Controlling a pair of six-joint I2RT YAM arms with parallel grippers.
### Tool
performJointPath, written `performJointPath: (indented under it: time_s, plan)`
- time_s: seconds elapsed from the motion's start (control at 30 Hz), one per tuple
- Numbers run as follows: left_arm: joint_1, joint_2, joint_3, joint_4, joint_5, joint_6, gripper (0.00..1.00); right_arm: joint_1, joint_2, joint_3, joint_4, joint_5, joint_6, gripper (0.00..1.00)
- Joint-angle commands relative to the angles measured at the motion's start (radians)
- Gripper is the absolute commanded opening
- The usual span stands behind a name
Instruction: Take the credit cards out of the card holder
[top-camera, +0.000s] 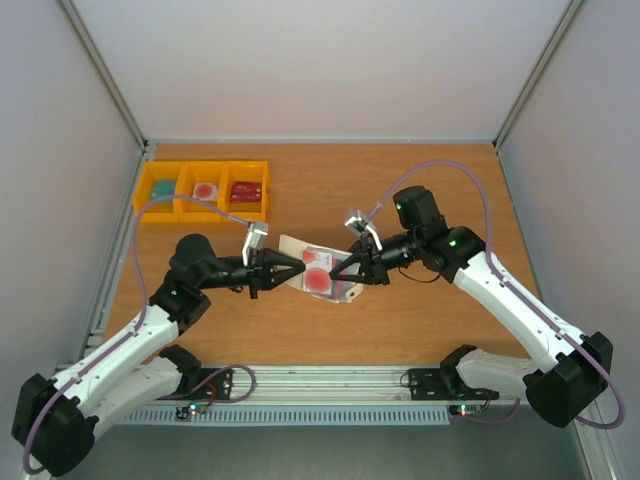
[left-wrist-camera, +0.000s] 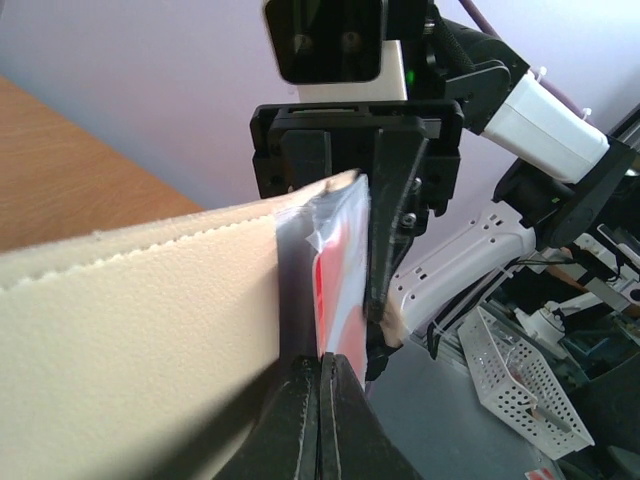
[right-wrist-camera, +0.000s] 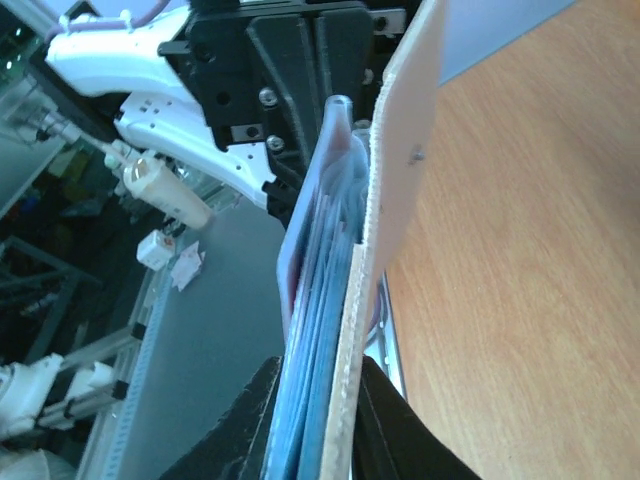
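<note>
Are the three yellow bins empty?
No, each of the yellow bins holds something: a green item, a pale card with a red mark, a dark red item.

No text, brand or number reads clearly in any view. The credit cards (top-camera: 318, 281) show red round marks.

We stretch both arms inward, each bent at the elbow, so that our two hands meet tip to tip in the middle. Our left hand (top-camera: 292, 270) has its fingers pressed fully together on the edge of a card in the card holder (top-camera: 318, 262). Our right hand (top-camera: 343, 272) pinches the holder's opposite edge, its fingers a little apart.
</note>
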Motion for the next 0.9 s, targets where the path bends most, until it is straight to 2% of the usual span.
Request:
performJointPath:
  time_s: [0.0, 0.23, 0.47, 0.6, 0.8, 0.87]
  plan:
    - [0.023, -0.02, 0.017, 0.012, -0.014, -0.02, 0.0, -0.014, -0.03, -0.007, 0.007, -0.021, 0.022, 0.14]
    - [0.036, -0.034, 0.017, -0.024, 0.022, 0.013, 0.0, -0.026, -0.042, -0.008, -0.001, -0.022, 0.024, 0.09]
    - [0.08, -0.029, 0.047, -0.108, 0.091, 0.092, 0.0, -0.03, -0.051, -0.008, -0.017, -0.022, 0.017, 0.11]
    - [0.08, -0.022, 0.046, -0.074, 0.108, 0.085, 0.0, -0.029, -0.045, -0.005, -0.012, -0.023, 0.019, 0.08]
    - [0.04, -0.011, 0.024, -0.011, 0.055, 0.065, 0.0, -0.029, -0.033, 0.002, -0.002, -0.037, 0.025, 0.08]
    - [0.029, -0.007, 0.022, -0.008, 0.041, 0.061, 0.06, -0.03, -0.03, 0.007, -0.003, -0.042, 0.025, 0.08]
